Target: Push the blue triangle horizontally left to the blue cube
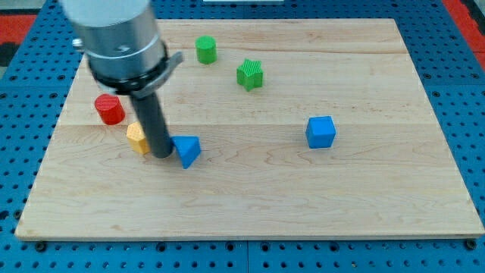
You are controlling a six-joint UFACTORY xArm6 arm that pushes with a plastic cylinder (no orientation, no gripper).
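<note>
The blue triangle [187,149] lies on the wooden board [303,205], left of centre. The blue cube [320,132] sits well to its right, right of centre. My tip [162,154] is on the board just left of the blue triangle, touching or nearly touching its left side. The dark rod rises from there to the arm's grey body at the view's top left.
A yellow block [137,138] sits just left of my tip, partly hidden by the rod. A red cylinder [110,109] lies further left. A green cylinder [205,50] and a green star-shaped block [250,74] are near the view's top. A blue pegboard surrounds the board.
</note>
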